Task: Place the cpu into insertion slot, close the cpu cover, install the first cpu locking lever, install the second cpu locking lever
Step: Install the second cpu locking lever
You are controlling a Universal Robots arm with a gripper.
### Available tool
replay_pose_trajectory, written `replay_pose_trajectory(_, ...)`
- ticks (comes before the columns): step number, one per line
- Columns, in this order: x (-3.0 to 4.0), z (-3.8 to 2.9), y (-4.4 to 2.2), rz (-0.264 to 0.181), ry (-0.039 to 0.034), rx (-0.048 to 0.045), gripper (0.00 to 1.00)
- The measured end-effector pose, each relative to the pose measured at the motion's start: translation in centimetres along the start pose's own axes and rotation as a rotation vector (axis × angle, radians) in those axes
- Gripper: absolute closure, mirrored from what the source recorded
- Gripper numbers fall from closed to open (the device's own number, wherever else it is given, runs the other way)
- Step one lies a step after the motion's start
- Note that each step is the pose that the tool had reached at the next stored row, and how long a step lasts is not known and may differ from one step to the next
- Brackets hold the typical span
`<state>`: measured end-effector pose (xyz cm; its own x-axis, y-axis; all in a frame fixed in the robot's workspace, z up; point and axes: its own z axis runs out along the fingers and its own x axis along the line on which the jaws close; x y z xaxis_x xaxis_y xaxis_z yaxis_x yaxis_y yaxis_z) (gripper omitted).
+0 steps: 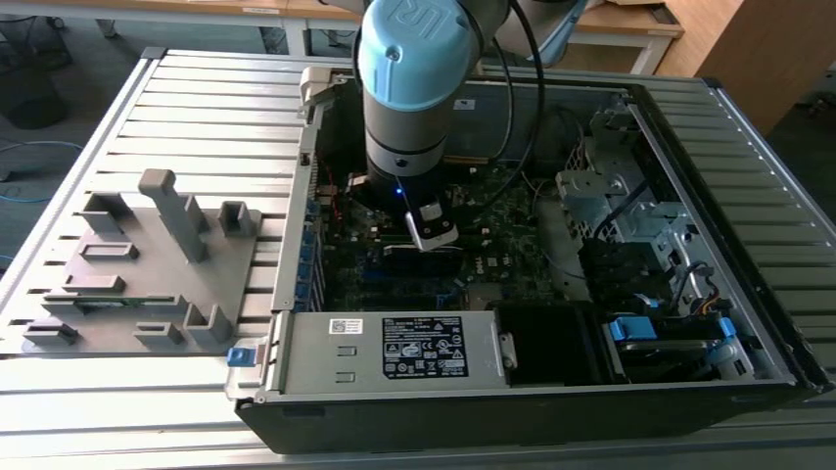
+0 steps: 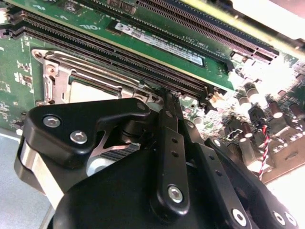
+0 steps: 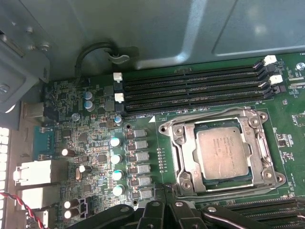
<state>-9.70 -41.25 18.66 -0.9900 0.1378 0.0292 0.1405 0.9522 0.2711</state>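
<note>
A: Quick check, where's the cpu (image 3: pixel 223 153) sitting?

B: I'm seeing it lying flat inside the insertion slot (image 3: pixel 187 183), pale face up, in the first wrist view. The cpu cover (image 3: pixel 217 123) is looking closed down around it, frame edges lying along the chip's sides. Can't tell whether either locking lever is hooked.

A: Gripper?

B: I'm hovering the gripper (image 3: pixel 164 191) just beside the insertion slot, at the edge away from the memory slots (image 3: pixel 190 88). Fingers look nearly together and I'm not seeing anything held between them, but the tips are hard to make out.

A: Risks?

B: I'm worrying mostly about the tips coming down on the chip face or the cover frame instead of a lever; that could scratch the chip or load the socket pins underneath. Second one: a sprung lever slipping off a finger and snapping back.

A: What's crowding you?

B: The capacitors (image 3: pixel 116 159) are standing just beside the insertion slot on one side, the memory slots on another, more black slots (image 3: pixel 259 207) near the gripper. In the exterior view I'm working the arm (image 1: pixel 411 93) deep inside the computer case (image 1: pixel 523 392), with the drive cage (image 1: pixel 614 196) and loose cables (image 1: pixel 530 108) near it, so a sideways swing could snag. The grey fixture (image 1: pixel 144 264) is sitting on the worktop (image 1: pixel 222 108), well apart from the insertion slot.
</note>
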Motion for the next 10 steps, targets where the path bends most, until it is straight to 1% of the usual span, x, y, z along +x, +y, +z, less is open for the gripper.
replay_pose_trajectory(10, 0.01, 0.0, 0.0, 0.0, -0.0002, -0.0002, 0.9)
